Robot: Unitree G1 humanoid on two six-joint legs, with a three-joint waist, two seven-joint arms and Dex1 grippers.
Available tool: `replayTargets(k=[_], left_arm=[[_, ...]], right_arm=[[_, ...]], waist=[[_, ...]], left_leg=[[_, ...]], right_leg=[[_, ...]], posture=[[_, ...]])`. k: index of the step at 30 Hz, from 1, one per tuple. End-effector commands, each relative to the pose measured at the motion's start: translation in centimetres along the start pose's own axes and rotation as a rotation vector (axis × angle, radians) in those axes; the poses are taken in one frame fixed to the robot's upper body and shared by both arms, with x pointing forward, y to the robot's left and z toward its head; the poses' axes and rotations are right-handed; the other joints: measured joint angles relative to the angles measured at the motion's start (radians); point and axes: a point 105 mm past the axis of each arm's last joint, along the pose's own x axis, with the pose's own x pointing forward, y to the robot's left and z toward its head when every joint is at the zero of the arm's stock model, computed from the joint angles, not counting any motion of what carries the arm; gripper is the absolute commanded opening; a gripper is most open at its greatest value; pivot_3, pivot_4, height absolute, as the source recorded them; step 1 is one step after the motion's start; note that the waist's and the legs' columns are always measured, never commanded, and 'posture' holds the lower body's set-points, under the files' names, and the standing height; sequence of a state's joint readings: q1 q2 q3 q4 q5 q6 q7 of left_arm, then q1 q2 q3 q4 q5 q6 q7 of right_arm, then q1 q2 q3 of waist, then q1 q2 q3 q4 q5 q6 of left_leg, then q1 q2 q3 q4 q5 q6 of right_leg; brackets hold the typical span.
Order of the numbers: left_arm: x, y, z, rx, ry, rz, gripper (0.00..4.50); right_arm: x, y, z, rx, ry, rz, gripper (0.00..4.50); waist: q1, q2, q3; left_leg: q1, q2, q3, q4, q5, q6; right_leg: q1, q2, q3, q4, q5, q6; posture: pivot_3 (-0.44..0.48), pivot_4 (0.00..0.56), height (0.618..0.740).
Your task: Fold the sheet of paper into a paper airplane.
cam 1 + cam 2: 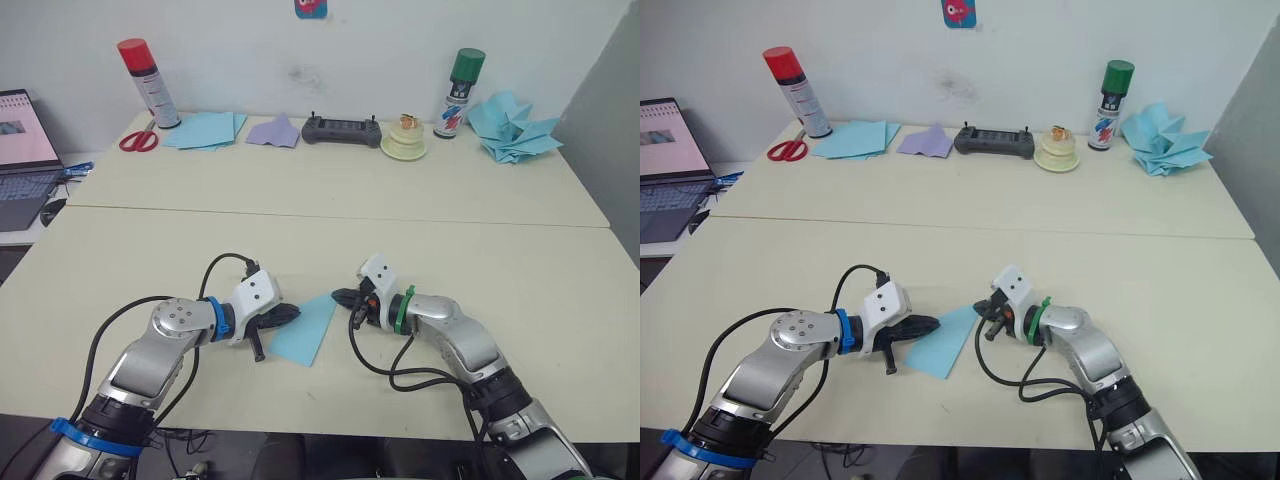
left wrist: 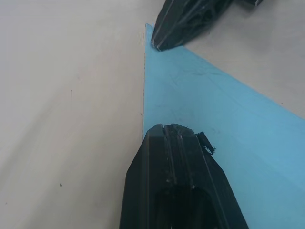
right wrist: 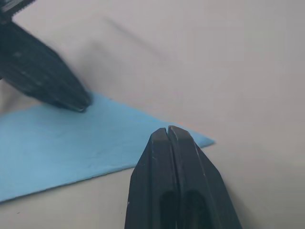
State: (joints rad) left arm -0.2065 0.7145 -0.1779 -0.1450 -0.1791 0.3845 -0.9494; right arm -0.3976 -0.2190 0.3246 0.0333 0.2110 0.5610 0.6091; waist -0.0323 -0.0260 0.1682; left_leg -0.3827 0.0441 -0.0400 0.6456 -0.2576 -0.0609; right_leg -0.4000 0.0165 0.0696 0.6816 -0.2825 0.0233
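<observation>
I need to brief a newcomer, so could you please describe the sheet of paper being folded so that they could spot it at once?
On the near table, look between the left gripper and the right gripper, whose shut fingertips press down on it. The sheet of paper lies flat there, light blue and folded to a point. The other blue papers sit far back by the wall.

A plain light-blue sheet of paper [image 1: 305, 329] lies on a pale cream tabletop [image 1: 300, 240] between two glossy black grippers, the left gripper [image 1: 291, 314] and the right gripper [image 1: 338, 296], each on a silver arm with a white wrist block (blue ring on the left, green on the right). Along the white wall: a red-capped spray can [image 1: 148, 82], red-handled scissors [image 1: 139, 140], a lavender paper piece [image 1: 273, 132], a dark grey controller [image 1: 341, 130], a green-capped spray can [image 1: 459, 93] and a heap of light-blue darts [image 1: 512, 128].
</observation>
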Motion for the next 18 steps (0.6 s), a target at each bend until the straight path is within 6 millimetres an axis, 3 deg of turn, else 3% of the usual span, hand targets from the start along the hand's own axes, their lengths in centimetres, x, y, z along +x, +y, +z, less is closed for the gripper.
replayTargets(k=[1,6,12,15,18], left_arm=[[0.5,-0.8,-1.6,-0.043,0.057,-0.028,0.06],[0.9,-0.8,-1.3,-0.037,0.051,-0.035,0.06],[1.2,-0.7,-1.2,-0.036,0.046,-0.037,0.06],[1.2,-0.6,-1.1,-0.037,0.045,-0.034,0.06],[1.3,-0.6,-1.2,-0.038,0.045,-0.033,0.06]], right_arm=[[-1.5,-3.4,-2.5,0.076,0.083,-0.19,0.0],[-1.7,-3.8,-2.8,0.092,0.091,-0.23,0.0],[-2.0,-4.6,-1.6,0.083,0.043,-0.267,0.0],[-2.0,-3.4,0.3,0.088,-0.058,-0.191,0.0],[-2.0,-0.1,2.5,0.003,-0.173,0.004,0.0]], waist=[[0.0,0.001,0.0],[0.001,0.001,-0.001],[0.003,0.002,-0.002],[0.004,0.002,-0.002],[0.004,0.003,-0.001]], left_leg=[[0.002,0.0,0.0,0.0,0.0,0.0],[0.01,-0.001,0.0,0.0,0.0,0.0],[0.01,-0.001,-0.001,0.0,0.0,0.0],[0.009,-0.001,-0.001,0.0,0.0,0.0],[0.008,-0.001,-0.001,0.0,0.0,0.0]], right_leg=[[0.002,0.0,0.0,0.0,0.0,0.0],[0.012,0.0,0.001,-0.002,-0.001,-0.001],[0.012,0.0,0.001,-0.002,-0.001,0.0],[0.012,0.0,0.001,-0.002,-0.001,0.0],[0.011,0.0,0.001,-0.002,-0.001,0.0]], posture=[[0.0,0.15,0.74],[0.0,0.15,0.74],[0.0,0.15,0.74],[0.0,0.15,0.74],[0.0,0.15,0.74]])
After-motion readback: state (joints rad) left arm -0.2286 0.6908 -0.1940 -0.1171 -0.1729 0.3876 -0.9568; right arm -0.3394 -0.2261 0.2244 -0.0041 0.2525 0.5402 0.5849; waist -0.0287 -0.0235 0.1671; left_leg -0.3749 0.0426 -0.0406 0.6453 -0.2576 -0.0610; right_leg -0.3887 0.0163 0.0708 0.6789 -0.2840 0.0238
